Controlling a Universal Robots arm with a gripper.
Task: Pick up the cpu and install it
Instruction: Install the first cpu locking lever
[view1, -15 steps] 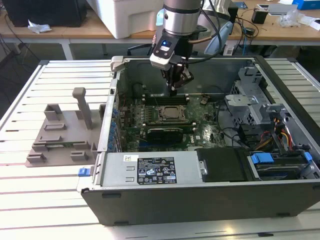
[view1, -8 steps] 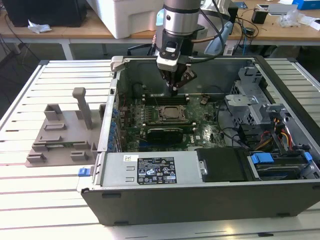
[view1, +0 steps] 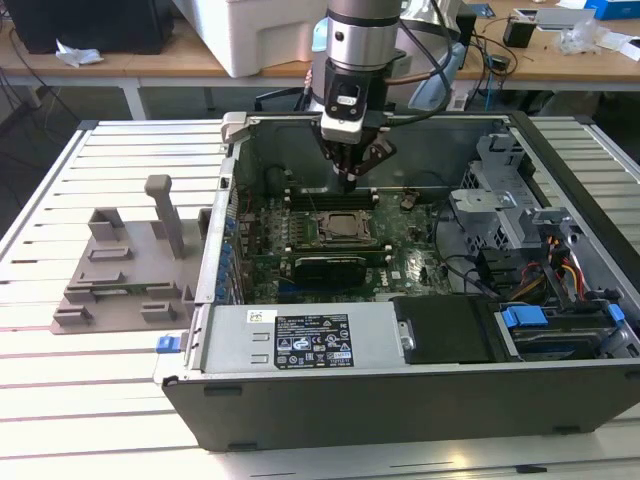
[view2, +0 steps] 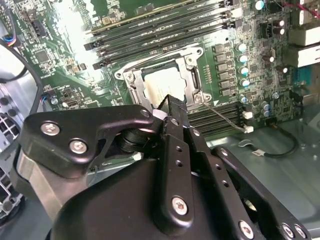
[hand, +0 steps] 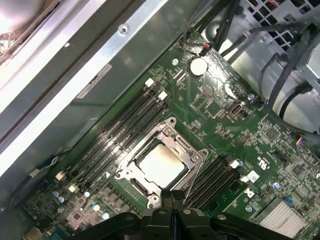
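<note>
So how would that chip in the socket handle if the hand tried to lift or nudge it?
The chip looks like a flat, rigid metal-topped square, so probably stiff and unlikely to roll or tip. Its smooth top may be slippery. It sits low inside the socket frame, so a sideways nudge would likely just jam it; edges seem hard to reach.

— What's the cpu (hand: 159, 165) made of?
— Brushed silvery metal, faintly glossy, seated in the socket frame (hand: 192, 156) of shiny bare steel.
— And around that frame?
— Green lacquered motherboard (hand: 260, 135), glossy. The claw (view2: 170, 107) above it is matt black metal with bright screws. The case (view1: 400, 400) is dull grey painted sheet metal.
</note>
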